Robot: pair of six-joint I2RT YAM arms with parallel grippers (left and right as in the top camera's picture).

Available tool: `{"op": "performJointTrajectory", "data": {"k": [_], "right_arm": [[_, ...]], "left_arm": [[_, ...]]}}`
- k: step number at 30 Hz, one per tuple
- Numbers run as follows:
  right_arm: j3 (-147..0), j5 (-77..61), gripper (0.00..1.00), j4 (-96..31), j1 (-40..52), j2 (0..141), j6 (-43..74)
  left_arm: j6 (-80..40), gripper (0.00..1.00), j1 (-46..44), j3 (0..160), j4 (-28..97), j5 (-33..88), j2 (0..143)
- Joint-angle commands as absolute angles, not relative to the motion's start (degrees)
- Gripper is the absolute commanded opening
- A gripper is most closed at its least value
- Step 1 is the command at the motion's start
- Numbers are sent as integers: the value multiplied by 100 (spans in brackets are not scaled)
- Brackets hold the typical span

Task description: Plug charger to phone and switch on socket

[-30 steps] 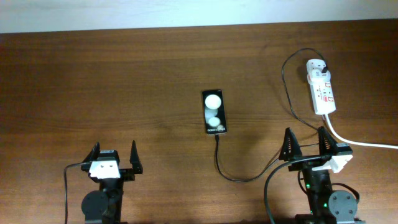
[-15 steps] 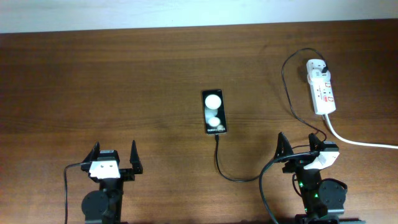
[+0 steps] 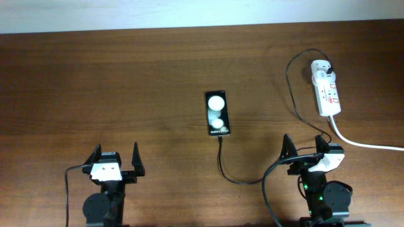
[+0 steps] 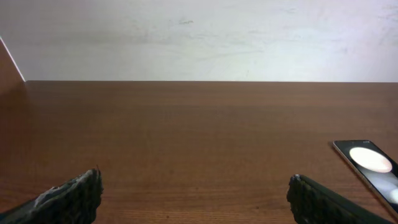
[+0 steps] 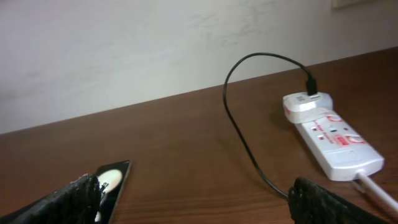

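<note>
The black phone (image 3: 218, 113) lies flat at the table's middle, its glossy face showing two white spots; it also shows in the left wrist view (image 4: 372, 168) and the right wrist view (image 5: 109, 183). The thin black charger cable (image 3: 237, 178) runs from the phone's near end, curves right, then up to a plug in the white socket strip (image 3: 326, 88), which also shows in the right wrist view (image 5: 329, 140). My left gripper (image 3: 114, 160) is open and empty at the near left. My right gripper (image 3: 305, 149) is open and empty, near the cable, below the socket.
The socket's thick white cord (image 3: 369, 145) trails off to the right edge. A pale wall (image 4: 199, 37) stands behind the table's far edge. The brown wooden table (image 3: 126, 82) is bare on the left half.
My right gripper has swung a little to the left and turned from one second ago. It has held still for the last half second. The left arm, phone and cable have not moved.
</note>
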State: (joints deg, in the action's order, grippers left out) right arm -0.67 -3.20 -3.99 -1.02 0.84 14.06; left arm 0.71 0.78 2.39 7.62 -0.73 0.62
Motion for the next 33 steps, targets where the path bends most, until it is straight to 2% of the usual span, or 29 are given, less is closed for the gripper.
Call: {"op": "performJointTrajectory", "data": {"k": [1, 3, 33], "right_arm": [[-32, -121, 99, -429, -71, 21, 510], [-32, -123, 99, -432, -71, 21, 32], [-32, -126, 99, -434, -71, 25, 23]], "left_arm": [[180, 99, 82, 196, 755, -130, 45], [180, 99, 82, 196, 755, -130, 45], [180, 99, 82, 196, 755, -130, 45]]}}
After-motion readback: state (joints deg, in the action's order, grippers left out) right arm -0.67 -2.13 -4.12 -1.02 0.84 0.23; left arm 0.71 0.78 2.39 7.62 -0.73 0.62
